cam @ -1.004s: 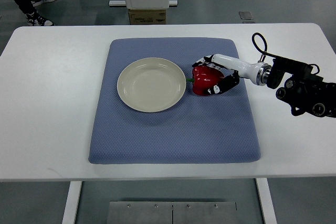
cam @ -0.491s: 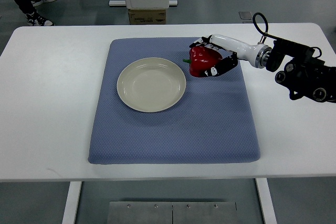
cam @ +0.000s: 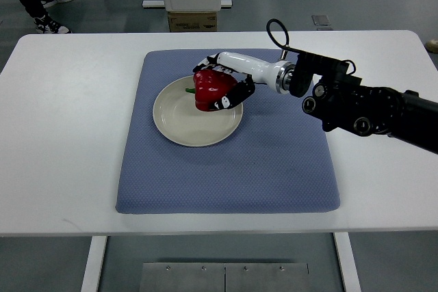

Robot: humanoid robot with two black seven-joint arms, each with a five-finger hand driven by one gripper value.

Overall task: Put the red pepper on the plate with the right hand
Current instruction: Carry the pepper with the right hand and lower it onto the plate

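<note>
My right hand (cam: 220,81), fingers curled around the red pepper (cam: 211,89), holds it over the upper right part of the cream plate (cam: 179,124), just above centre frame; I cannot tell whether the pepper touches the dish. The plate, otherwise bare, sits on a blue mat (cam: 274,169) spread across the white worktop (cam: 61,135). Beyond, at the top of the frame: grey floor, a cardboard box (cam: 192,21), and a person's sneakers (cam: 52,5) upper left.

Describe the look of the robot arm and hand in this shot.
The right hand has black fingers with white patches on a glossy white shell. A silver ring joins it to the bulky black arm, which carries round fittings and a looping black cable. No left arm shows.
</note>
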